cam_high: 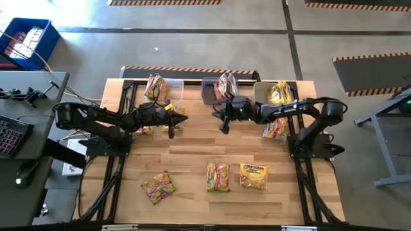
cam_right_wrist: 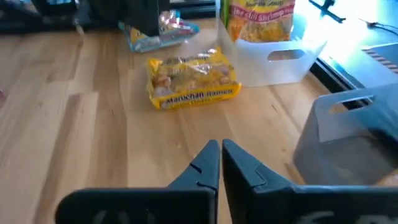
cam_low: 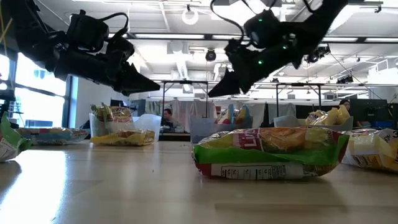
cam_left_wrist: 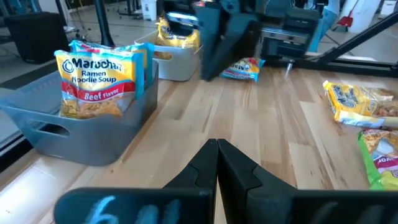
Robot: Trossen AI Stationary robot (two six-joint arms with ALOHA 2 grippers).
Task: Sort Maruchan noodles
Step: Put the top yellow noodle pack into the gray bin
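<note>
Below: noodles (cam_high: 218, 177), clear of both grippers.

Wooden table (cam_high: 192, 160) with noodle packets (cam_high: 218, 177), bins (cam_high: 265, 91)

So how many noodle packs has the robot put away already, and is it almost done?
Partly done. Packets already stand in the three bins at the table's far edge. Nothing is in hand: the left gripper and right gripper hover shut and empty. Three packets near the front edge, plus some beside the bins, remain loose.
</note>
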